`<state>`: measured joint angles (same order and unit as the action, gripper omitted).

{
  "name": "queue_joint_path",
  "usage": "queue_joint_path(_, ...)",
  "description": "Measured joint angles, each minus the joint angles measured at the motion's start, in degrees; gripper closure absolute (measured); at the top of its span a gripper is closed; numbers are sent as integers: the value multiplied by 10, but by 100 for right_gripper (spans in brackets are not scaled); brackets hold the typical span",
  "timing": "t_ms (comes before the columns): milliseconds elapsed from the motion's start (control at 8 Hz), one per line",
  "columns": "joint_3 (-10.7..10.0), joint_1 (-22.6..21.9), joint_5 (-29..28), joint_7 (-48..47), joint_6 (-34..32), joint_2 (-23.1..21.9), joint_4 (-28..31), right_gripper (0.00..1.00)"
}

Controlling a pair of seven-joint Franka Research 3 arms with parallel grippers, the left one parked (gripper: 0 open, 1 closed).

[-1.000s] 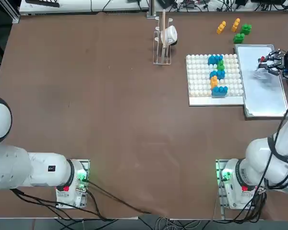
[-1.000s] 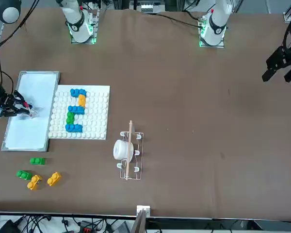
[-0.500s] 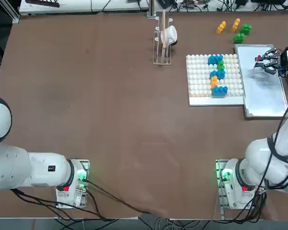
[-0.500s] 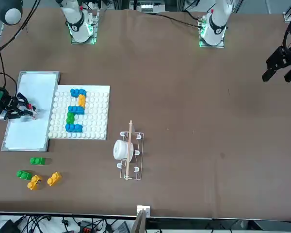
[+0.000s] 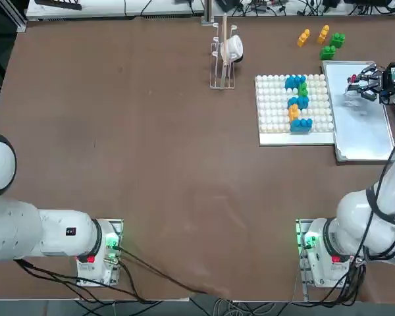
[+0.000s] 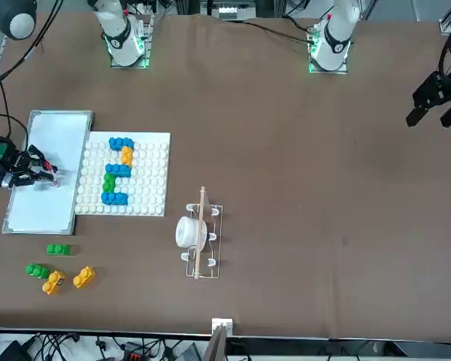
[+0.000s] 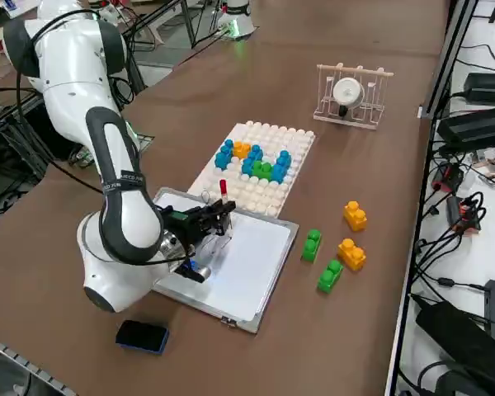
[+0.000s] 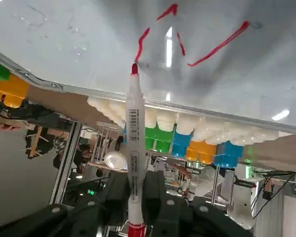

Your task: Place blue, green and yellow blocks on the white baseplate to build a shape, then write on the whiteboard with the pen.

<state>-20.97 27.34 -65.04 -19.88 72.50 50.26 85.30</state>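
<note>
Over the whiteboard (image 5: 362,122) at the counter's (image 5: 151,151) far right, the right claw (image 5: 353,84) was clenched on the pen (image 8: 134,148), its red tip at the board, where red strokes (image 8: 207,44) showed in the wrist view. Just beside the whiteboard lay the white baseplate (image 5: 270,112), carrying a joined shape of blue, green and yellow blocks (image 5: 297,102). Four spare bricks (image 5: 322,39), two yellow and two green, sat on the counter beyond the board's far end. A small wire rack (image 5: 222,59) stood farther off.

whiteboard (image 8: 89,34): red strokes | pen (image 8: 134,148): white, red tip | baseplate (image 5: 273,105): white
</note>
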Motion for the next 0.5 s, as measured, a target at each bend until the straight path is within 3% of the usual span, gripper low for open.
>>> queue_joint_path(500,-6,-6,0,-28,5,-26,-9,81)
